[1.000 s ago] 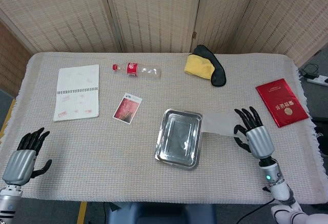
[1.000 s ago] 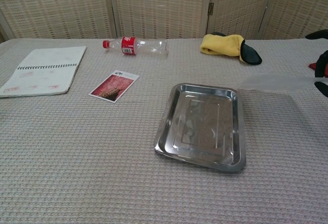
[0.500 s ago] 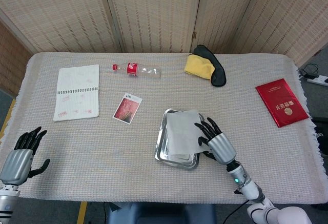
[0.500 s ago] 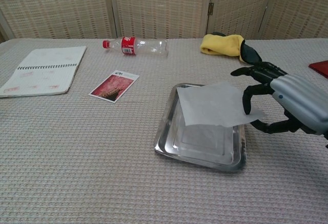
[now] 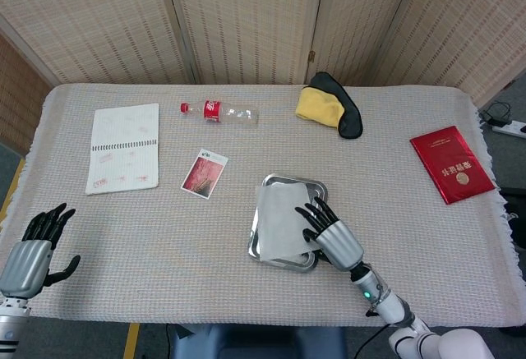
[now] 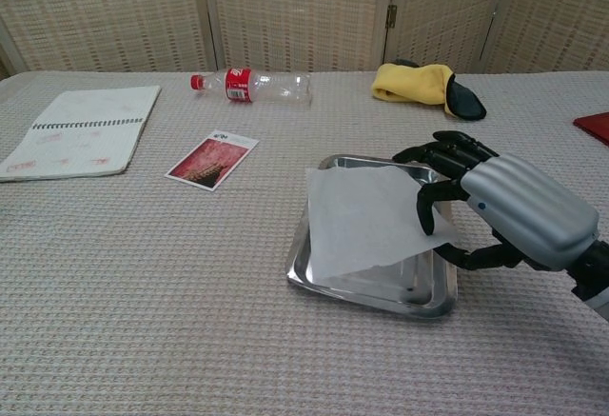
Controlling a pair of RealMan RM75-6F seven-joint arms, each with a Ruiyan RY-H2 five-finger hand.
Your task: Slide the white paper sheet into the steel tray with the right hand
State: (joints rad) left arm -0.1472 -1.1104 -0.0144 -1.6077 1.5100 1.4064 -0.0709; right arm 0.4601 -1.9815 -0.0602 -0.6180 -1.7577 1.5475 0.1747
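While the head view shows the white paper sheet (image 5: 280,219) lying over the steel tray (image 5: 311,185), its left edge just past the tray's left rim, the right hand (image 5: 331,237) pinches the sheet's right edge between thumb and dark fingers (image 5: 313,212), and the left hand (image 5: 34,246) hovers over the table's (image 5: 164,227) near left corner with its fingers apart and empty. In the chest view the right hand (image 6: 504,208) holds the sheet (image 6: 366,218) tilted above the tray (image 6: 381,290), the far left corner overhanging its rim.
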